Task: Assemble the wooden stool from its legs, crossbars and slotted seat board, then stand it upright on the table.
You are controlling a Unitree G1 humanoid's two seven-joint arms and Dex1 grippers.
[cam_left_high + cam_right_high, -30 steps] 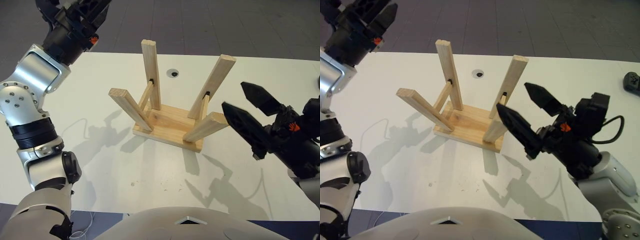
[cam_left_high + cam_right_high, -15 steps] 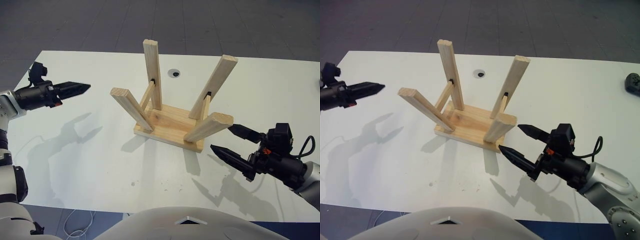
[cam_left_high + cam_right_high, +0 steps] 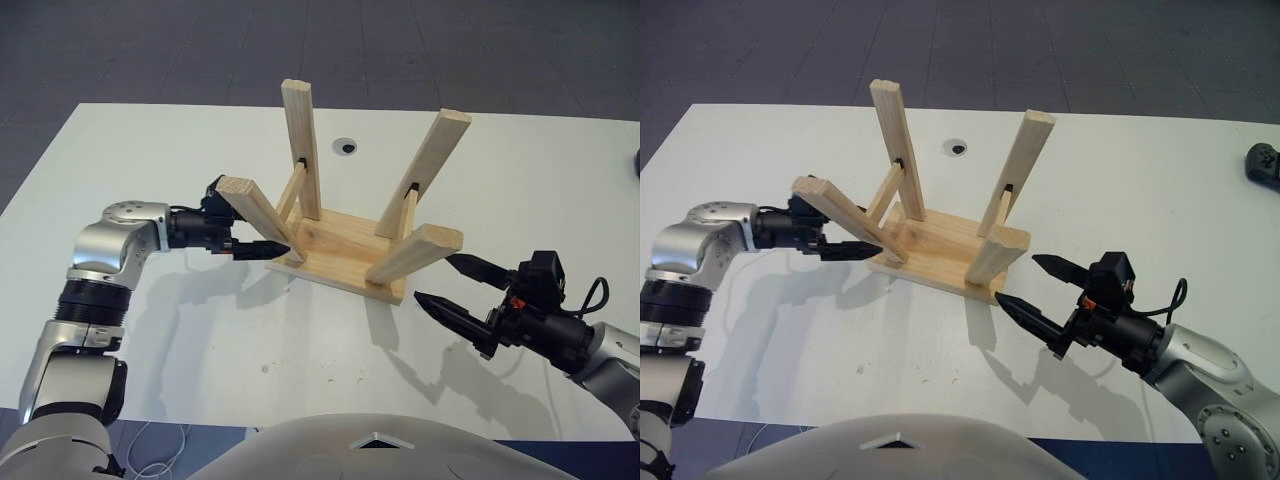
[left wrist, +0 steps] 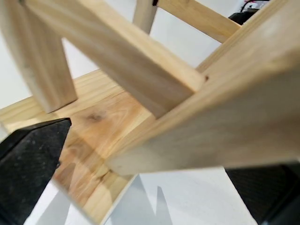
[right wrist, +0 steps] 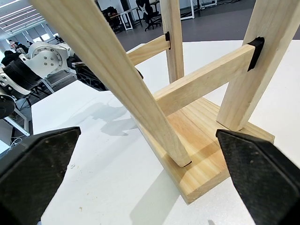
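The wooden stool [image 3: 335, 258] lies upside down on the white table [image 3: 150, 150], with its seat board flat and its legs pointing up. Crossbars [image 3: 293, 190] join the legs in pairs. My left gripper [image 3: 262, 232] is open at the stool's left side. Its fingers [image 4: 28, 164] straddle the near-left leg [image 4: 140, 65] close to the seat board. My right gripper [image 3: 432, 278] is open low over the table, just right of the near-right leg [image 3: 415, 252]. Its fingertips [image 5: 42, 168] point at the stool and touch nothing.
A small round hole [image 3: 347, 147] sits in the table behind the stool. A dark object [image 3: 1265, 165] lies at the far right edge. Bare tabletop [image 3: 260, 340] stretches in front of the stool to the near edge.
My left arm came down from high at the far left and closed in on the near-left leg. My right gripper dropped low and crept toward the stool. The stool stayed put.
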